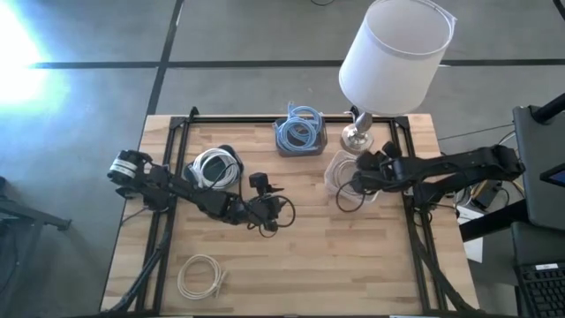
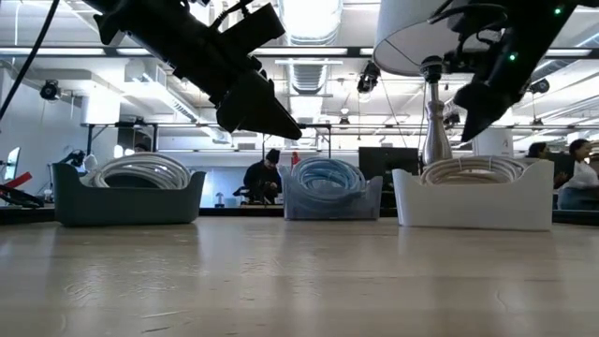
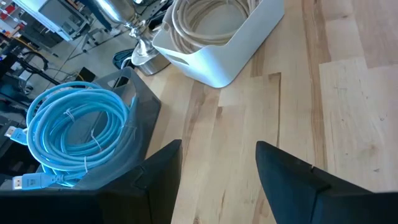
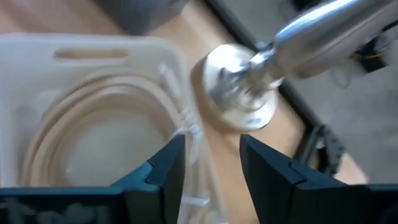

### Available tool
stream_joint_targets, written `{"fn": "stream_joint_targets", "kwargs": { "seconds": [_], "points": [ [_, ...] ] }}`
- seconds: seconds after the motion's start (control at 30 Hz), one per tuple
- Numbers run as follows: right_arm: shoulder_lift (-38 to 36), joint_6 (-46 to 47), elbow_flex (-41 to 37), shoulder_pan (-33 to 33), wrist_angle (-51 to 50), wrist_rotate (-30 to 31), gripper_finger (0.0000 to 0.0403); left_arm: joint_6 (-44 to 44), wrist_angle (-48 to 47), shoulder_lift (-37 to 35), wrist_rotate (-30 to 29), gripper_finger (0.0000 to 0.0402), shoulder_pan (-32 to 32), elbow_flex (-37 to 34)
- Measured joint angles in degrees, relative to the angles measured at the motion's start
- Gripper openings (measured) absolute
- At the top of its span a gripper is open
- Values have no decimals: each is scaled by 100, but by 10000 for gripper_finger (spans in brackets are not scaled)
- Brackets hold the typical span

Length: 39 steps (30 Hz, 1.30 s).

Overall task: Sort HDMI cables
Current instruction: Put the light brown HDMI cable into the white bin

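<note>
Three bins of sorted coils at the back of the table, one coil loose at the front.

In the high view the left gripper point(image 1: 281, 212) hangs over the table's middle, its fingers point(image 3: 158, 180) apart and holding nothing. The right gripper point(image 1: 346, 179) sits at centre right above the white bin point(image 1: 338, 168), fingers point(image 4: 165, 168) apart, with nothing between them. The beige coils point(image 3: 208, 22) lie in that bin, just beside the lamp point(image 1: 393, 53) base. The blue coils point(image 1: 298, 131) fill the clear bin point(image 1: 300, 148) at top centre. The white coils point(image 1: 214, 166) lie in the dark bin point(image 2: 126, 201), left of centre. A loose white coil point(image 1: 200, 274) rests flat on the table point(image 1: 353, 265) at lower left, well apart from both grippers.
</note>
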Motion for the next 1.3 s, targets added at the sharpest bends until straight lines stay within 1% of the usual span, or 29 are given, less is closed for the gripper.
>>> {"fn": "stream_joint_targets", "kwargs": {
  "seconds": [0.13,0.2,0.3,0.4,0.5,0.6,0.67,0.73,0.8,0.87,1.1,1.2,1.3],
  "points": [
    [-58,168,281,0,-11,452,162,-2,-6,0,2,209,0,0],
    [-53,438,451,4,161,535,164,-5,-231,-29,89,208,-17,44],
    [-45,487,583,35,958,524,163,-113,-1010,-123,675,209,-30,279],
    [-41,-113,507,92,2138,341,158,-492,-2040,-144,1320,208,-37,642],
    [-39,-927,297,124,3353,-51,152,-961,-3249,-144,2124,208,-44,971],
    [-10,-1545,76,133,4301,-510,145,-1392,-4469,-144,3259,208,-65,1173],
    [-2,-1755,-41,134,4536,-826,141,-1656,-5077,-144,4099,206,-126,1196],
    [39,-1767,-89,136,4554,-962,138,-1994,-5385,-144,4889,202,-237,1140],
    [57,-1790,-109,133,4408,-994,135,-2353,-5560,-144,5384,198,-421,1040],
    [57,-1873,-120,133,4328,-982,133,-2680,-5586,-144,5500,194,-663,912],
    [55,-1880,-110,133,4495,-782,136,-4322,-5649,-144,5431,190,-1567,506],
    [55,-1871,-109,133,4507,-782,136,-4572,-5642,-144,5364,190,-1920,400],
    [55,-1872,-109,131,4533,-781,134,-4774,-5668,-144,5200,190,-2138,242]
  ]
}}
